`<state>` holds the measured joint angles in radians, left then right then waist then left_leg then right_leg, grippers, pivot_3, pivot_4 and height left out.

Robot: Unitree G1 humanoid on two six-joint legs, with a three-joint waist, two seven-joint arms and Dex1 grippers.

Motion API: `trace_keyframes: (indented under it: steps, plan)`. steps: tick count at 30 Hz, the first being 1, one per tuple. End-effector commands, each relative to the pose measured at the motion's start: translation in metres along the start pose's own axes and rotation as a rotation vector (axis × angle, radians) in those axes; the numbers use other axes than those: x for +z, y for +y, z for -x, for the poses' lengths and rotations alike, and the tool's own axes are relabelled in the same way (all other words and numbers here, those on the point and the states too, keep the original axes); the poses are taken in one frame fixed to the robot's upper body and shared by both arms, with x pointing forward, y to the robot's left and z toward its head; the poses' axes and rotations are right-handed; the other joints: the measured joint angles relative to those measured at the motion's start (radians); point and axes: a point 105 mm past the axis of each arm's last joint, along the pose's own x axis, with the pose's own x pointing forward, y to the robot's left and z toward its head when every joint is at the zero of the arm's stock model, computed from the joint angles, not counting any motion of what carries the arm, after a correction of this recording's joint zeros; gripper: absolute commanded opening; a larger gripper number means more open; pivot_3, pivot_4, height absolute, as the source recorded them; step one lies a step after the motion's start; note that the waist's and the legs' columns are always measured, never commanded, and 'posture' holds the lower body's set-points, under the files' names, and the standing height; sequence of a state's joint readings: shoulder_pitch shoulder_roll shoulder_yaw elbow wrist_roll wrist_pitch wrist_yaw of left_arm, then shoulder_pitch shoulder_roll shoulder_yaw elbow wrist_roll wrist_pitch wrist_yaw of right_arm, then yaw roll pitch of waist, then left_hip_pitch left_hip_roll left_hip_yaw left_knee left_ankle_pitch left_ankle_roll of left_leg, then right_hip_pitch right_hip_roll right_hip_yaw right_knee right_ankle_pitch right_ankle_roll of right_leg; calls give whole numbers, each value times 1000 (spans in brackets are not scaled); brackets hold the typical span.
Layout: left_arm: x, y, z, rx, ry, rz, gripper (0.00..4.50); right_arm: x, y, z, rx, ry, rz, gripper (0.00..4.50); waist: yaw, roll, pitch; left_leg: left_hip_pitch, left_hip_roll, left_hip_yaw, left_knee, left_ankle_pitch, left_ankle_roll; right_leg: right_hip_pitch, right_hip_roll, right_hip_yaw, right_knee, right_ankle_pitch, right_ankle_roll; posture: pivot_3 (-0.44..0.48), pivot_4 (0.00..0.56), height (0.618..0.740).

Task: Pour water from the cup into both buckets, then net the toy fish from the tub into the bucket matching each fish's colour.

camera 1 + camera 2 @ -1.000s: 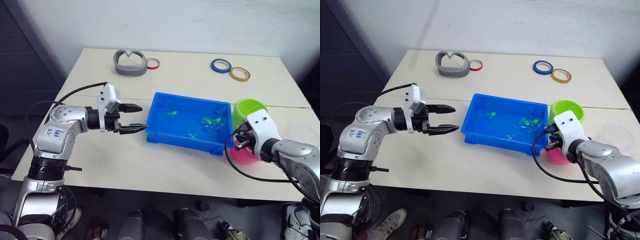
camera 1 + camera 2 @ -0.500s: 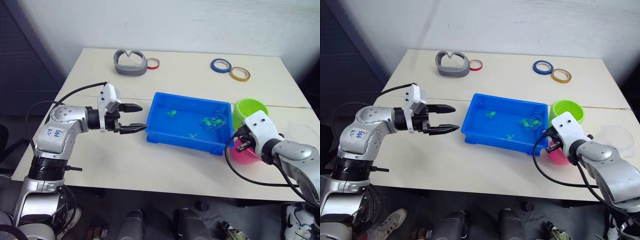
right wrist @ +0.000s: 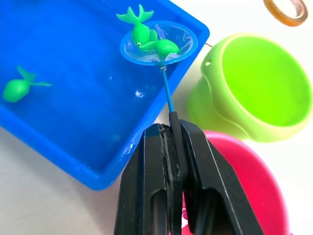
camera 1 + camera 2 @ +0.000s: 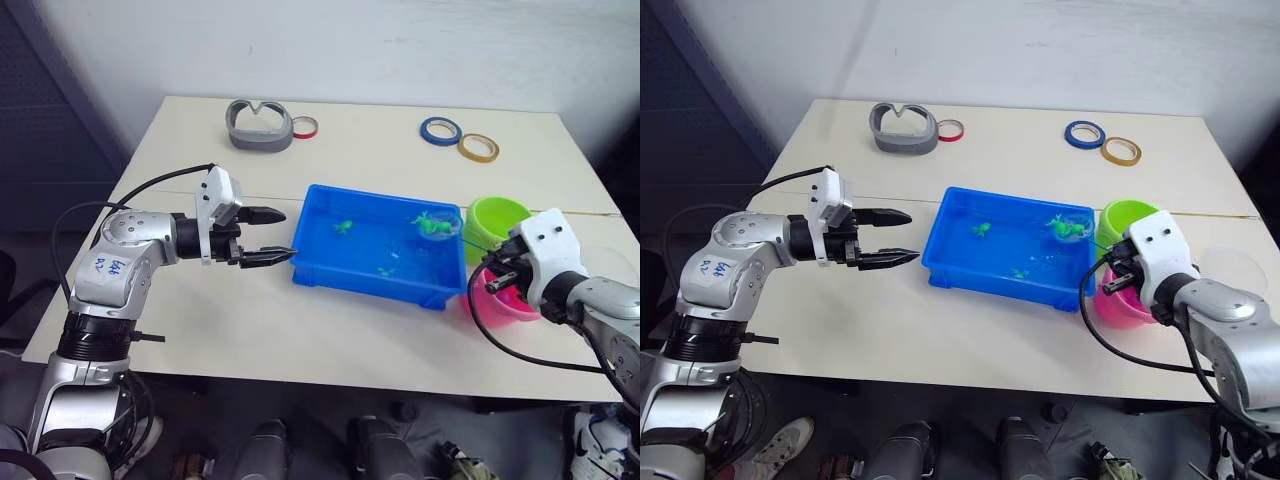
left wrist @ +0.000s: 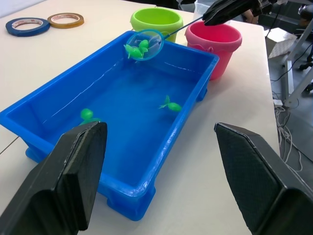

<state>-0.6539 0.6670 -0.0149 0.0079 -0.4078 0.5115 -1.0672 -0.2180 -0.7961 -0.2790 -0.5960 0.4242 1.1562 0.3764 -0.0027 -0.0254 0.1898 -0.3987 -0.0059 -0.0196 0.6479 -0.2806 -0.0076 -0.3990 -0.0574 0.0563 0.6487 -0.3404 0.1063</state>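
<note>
1. Green fish, two of them [image 3: 151, 41], lie in the net [image 3: 159, 43], whose hoop is raised above the water at the corner of the blue tub [image 4: 330, 265] nearest the green bucket [image 3: 254, 88].
2. The right gripper [image 3: 172, 147] is pinched tight on the net's thin handle. The stick runs straight out from the fingertips toward the tub, so the hoop lies ahead of the gripper along its own line.
3. The green bucket stands just beside the tub, on the far side of the pink bucket [image 3: 244, 191]. From the hoop it lies off to the side of the stick's axis, so the coming move looks like a short sideways swing over the tub wall rather than a reach forward.
4. The right arm is clearly the nearer one. The left gripper [image 4: 265, 235], jaws spread wide and empty, hovers over the bench at the tub's opposite end.
5. More green fish float in the tub: one near its middle [image 5: 169, 104] and one toward the end by the left gripper [image 5: 87, 114].
</note>
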Motion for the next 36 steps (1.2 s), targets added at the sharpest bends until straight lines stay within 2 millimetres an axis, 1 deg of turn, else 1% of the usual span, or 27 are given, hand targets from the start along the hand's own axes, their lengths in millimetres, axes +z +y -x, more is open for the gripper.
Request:
trace_keyframes:
  steps: [1, 2, 3, 7, 13, 14, 19, 22, 25, 30, 33, 34, 36]
  plan:
    - [13, -1, 3, -3, -44, -47, 3841, 15, 4, 8, 12, -83, 120, 0, -1, 0, 0, 0, 0, 0, 0, 0, 0, 0, 0, 0, 0, 0, 0, 0, 150, 740]
    - [13, -1, 3, -3, -45, -47, 3841, 15, 8, 9, 30, -84, 172, 0, -1, 0, 0, 0, 0, 0, 0, 0, 0, 0, 0, 0, 0, 0, 0, 0, 150, 740]
    - [14, -1, 3, -4, -45, -48, 3841, 10, 12, 9, 45, -56, 228, 0, -1, 0, 0, 0, 0, 0, 0, 0, 0, 0, 0, 0, 0, 0, 0, 0, 150, 740]
    - [14, -1, 2, -5, -47, -48, 3841, -5, 20, 7, 82, 23, 332, 0, -1, 0, 0, 0, 0, 0, 0, 0, 0, 0, 0, 0, 0, 0, 0, 0, 150, 740]
    - [13, -2, 3, -2, -47, -46, 3841, -17, 22, 0, 76, 82, 475, 0, -1, 0, 0, 0, 0, 1, 1, 0, 0, 0, 0, 0, 1, 0, 0, 0, 150, 740]
    - [13, -2, 3, -1, -47, -45, 3841, -17, 22, -1, 80, 82, 507, 0, -1, 0, 0, 1, 0, 0, 1, 0, 0, 0, 0, 0, 2, 0, 0, 0, 150, 740]
    - [12, -3, 4, 1, -44, -44, 3841, -13, 13, -1, 37, 69, 491, 0, -1, 0, 0, 1, 0, 0, 2, 0, 0, 0, 0, 0, 2, 0, 0, 0, 150, 740]
    - [12, -3, 4, 2, -45, -43, 3841, -5, 4, 0, -14, 41, 488, 0, -1, 0, 0, 1, 0, 0, 2, 0, 0, 0, 0, 0, 3, 0, 0, 0, 150, 740]
    - [12, -4, 3, 0, -45, -42, 3841, -2, 0, 1, -24, 30, 444, 0, 0, 0, 0, 1, 0, 0, 2, 0, 0, 0, 0, 0, 3, 0, 0, 0, 150, 740]
    - [12, -3, 2, -4, -48, -43, 3841, 4, -1, 4, -7, -1, 272, 0, -1, 0, 0, 1, 0, 0, 2, 0, 0, 0, 0, 0, 5, 0, 0, 0, 150, 740]
    - [13, -3, 2, -5, -51, -40, 3841, 0, 3, 5, 37, 1, 156, 0, 0, 0, 0, 2, 0, 0, 2, 0, 0, 0, 0, 0, 5, 0, 0, 0, 150, 740]
    - [14, -2, 3, 1, -63, -31, 3841, -2, 6, 5, 60, -1, 96, 0, 0, 0, 0, 2, 0, 0, 2, 0, 0, 0, 0, 0, 5, 0, 0, 0, 150, 740]
    - [19, 3, 5, 22, -104, -1, 3841, -5, 12, 5, 97, -7, 31, 0, 0, 0, 0, 2, 0, 0, 2, 0, 0, 0, 0, 0, 5, 0, 0, 0, 150, 740]
